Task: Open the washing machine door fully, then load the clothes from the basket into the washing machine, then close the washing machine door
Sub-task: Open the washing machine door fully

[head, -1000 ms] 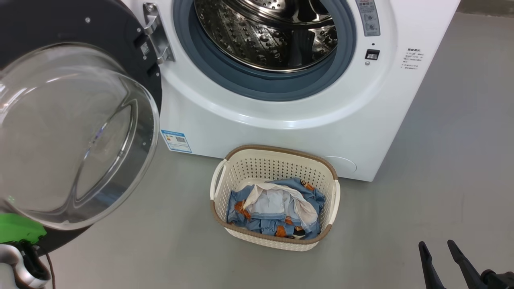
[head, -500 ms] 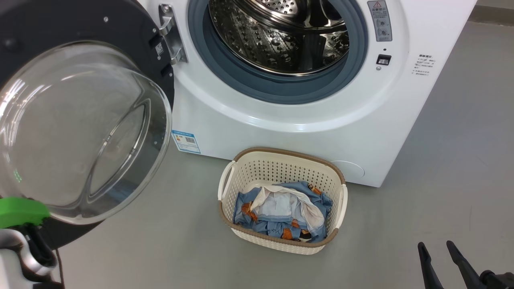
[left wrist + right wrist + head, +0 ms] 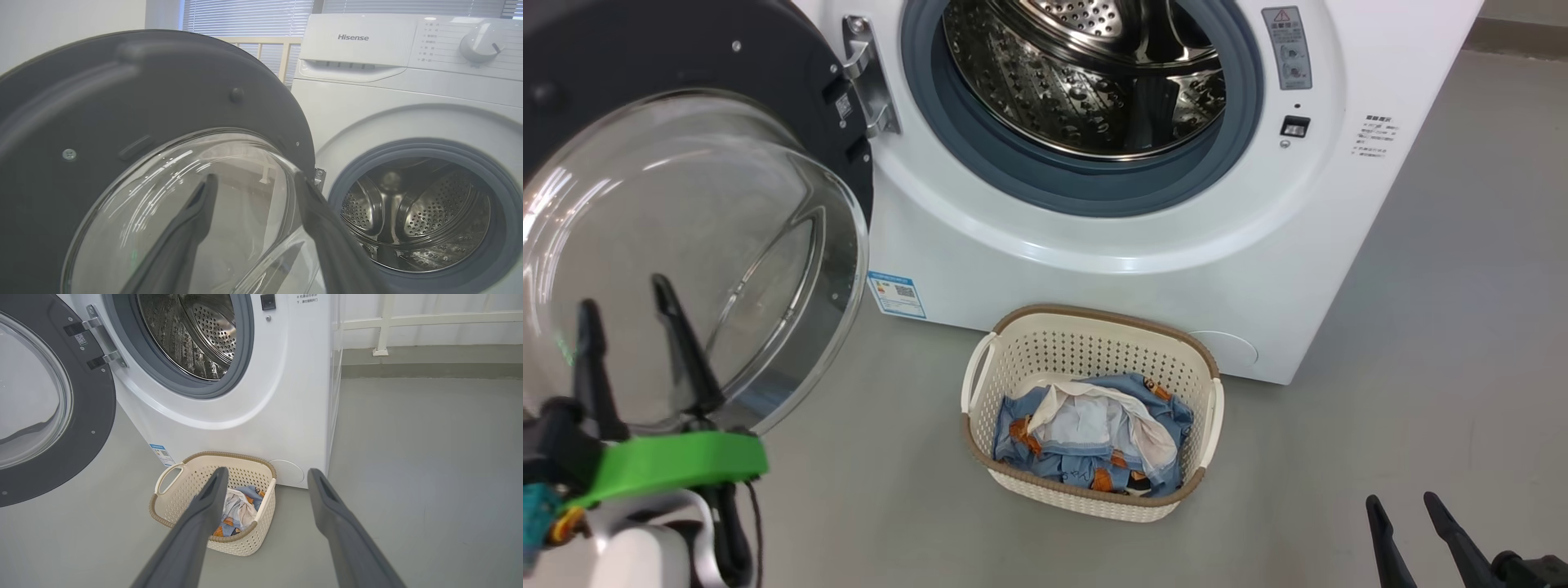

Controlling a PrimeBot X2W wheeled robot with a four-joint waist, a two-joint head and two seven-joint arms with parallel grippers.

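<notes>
the washing machine door (image 3: 768,98) is found swung out on its hinge (image 3: 866,82) at the left of the washing machine (image 3: 1111,245), with the steel drum (image 3: 1086,82) exposed. the opening step is judged done or all but done, and loading is judged to be the step in hand. no garment is seen in the drum. the clothes (image 3: 1094,433) are found lying in the basket (image 3: 1094,314), which stands on the floor (image 3: 1421,327) just before the machine, below the drum mouth. the left gripper (image 3: 625,296) is held up before the door's glass bowl (image 3: 727,204), its 2 fingers spread wide with nothing between them; contact with the glass cannot be settled. the right gripper (image 3: 1401,500) is likewise spread wide and empty, low at the right and well apart from the basket, which lies ahead of it and to its left. for the next move, 1 gripper is required to be brought down over the basket, closed on the fabric and raised to the drum.
</notes>
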